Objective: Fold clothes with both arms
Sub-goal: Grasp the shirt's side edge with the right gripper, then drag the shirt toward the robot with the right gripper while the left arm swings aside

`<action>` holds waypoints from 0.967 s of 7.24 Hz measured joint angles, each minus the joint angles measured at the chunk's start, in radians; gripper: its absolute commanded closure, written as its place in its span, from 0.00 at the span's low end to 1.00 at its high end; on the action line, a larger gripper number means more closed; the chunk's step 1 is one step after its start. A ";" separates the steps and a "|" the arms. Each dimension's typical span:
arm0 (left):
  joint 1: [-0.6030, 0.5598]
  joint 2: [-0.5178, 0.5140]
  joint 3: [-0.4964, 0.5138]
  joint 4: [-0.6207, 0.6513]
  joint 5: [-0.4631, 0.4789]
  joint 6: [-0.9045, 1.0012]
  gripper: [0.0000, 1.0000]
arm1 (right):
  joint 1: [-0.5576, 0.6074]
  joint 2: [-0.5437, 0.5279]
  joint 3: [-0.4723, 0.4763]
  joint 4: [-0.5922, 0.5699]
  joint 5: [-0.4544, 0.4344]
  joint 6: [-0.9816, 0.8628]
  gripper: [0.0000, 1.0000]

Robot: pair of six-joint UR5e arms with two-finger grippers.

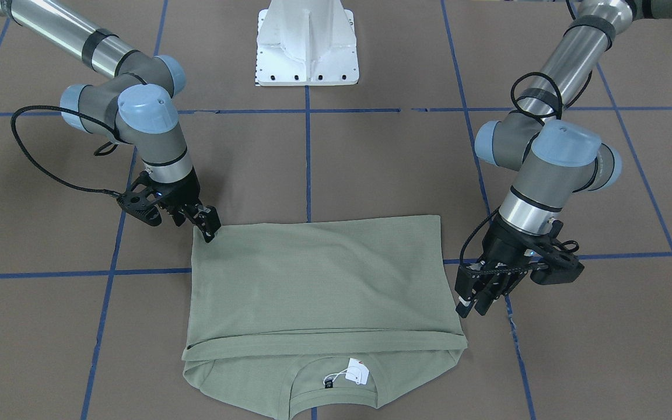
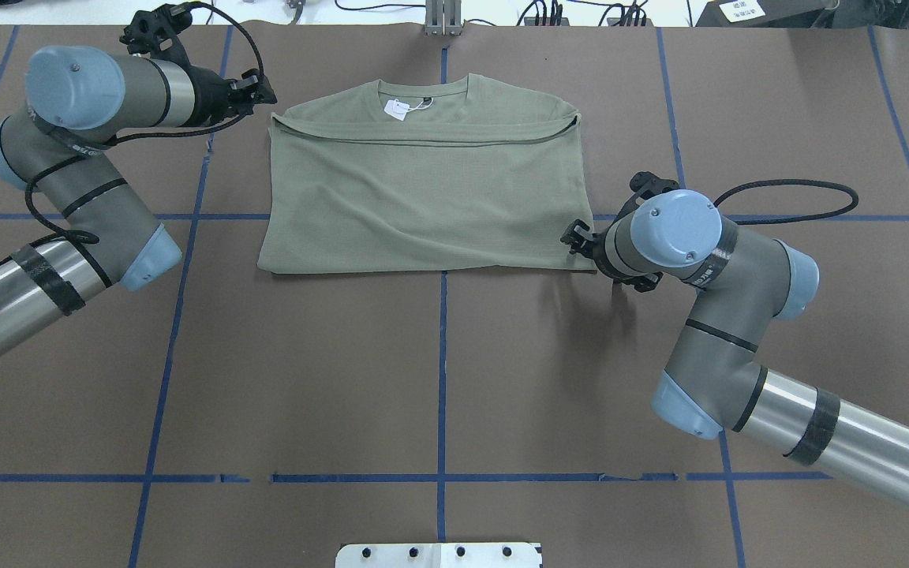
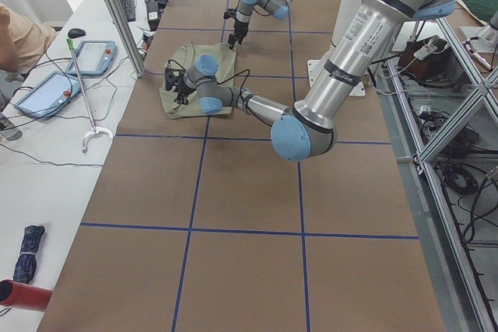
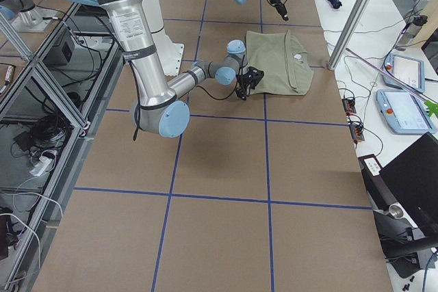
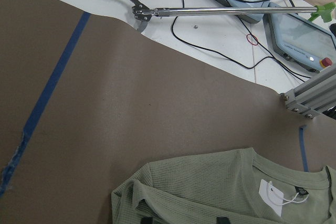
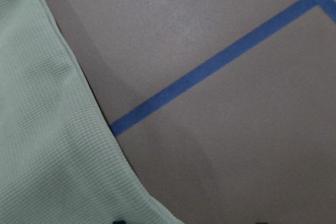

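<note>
The sage-green shirt (image 1: 318,280) (image 2: 423,197) lies flat on the brown table, its lower half folded up to just short of the collar. A white hang tag (image 1: 358,371) (image 5: 273,198) shows at the neck. My left gripper (image 1: 471,308) (image 2: 265,91) hangs open at the shirt's collar-side corner; in its wrist view the fingertips stand apart over the fabric (image 5: 210,187). My right gripper (image 1: 210,230) (image 2: 577,241) is at the folded edge's corner, tips touching the cloth (image 6: 42,145), open.
The white pedestal base (image 1: 307,44) stands at the robot's side of the table. Blue tape lines (image 2: 443,355) grid the brown surface. Beyond the far edge, a white side table holds pendants (image 3: 93,56), cables and a reacher tool (image 5: 210,10); a person's sleeve (image 3: 15,33) shows there.
</note>
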 measured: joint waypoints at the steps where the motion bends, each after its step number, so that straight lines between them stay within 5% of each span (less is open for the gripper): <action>1: 0.000 0.000 0.001 0.000 0.001 0.000 0.50 | 0.001 0.007 -0.008 -0.001 0.000 0.001 1.00; 7: 0.000 0.002 0.001 -0.002 0.001 0.000 0.50 | 0.000 0.018 0.019 -0.002 0.012 -0.002 1.00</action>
